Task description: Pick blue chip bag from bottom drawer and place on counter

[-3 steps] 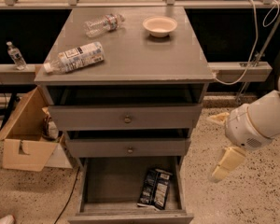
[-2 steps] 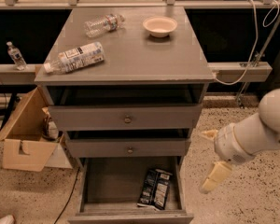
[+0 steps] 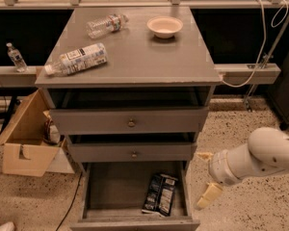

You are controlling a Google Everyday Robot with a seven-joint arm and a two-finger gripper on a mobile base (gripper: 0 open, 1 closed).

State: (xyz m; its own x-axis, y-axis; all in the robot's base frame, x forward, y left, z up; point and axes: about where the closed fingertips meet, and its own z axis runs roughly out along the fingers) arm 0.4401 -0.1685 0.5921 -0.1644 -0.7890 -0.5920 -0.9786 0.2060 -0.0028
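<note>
The blue chip bag (image 3: 160, 194) lies flat in the right part of the open bottom drawer (image 3: 111, 189), its long side pointing front to back. The counter (image 3: 139, 54) is the grey top of the cabinet above. My gripper (image 3: 204, 176) hangs just right of the bottom drawer, outside its right wall, at about the height of the drawer's top edge. Its two cream fingers (image 3: 208, 195) are spread apart and hold nothing. The white arm (image 3: 260, 158) reaches in from the right.
Two clear plastic bottles (image 3: 78, 59) (image 3: 106, 25) and a cream bowl (image 3: 164, 26) lie on the counter. The two upper drawers with brass knobs (image 3: 131, 123) stand slightly pulled out. An open cardboard box (image 3: 24, 143) stands at the left. A cable (image 3: 260, 42) hangs at the right.
My gripper and arm have moved left and downward, from well right of the cabinet to close beside the bottom drawer's right wall. The bag and counter items have not moved.
</note>
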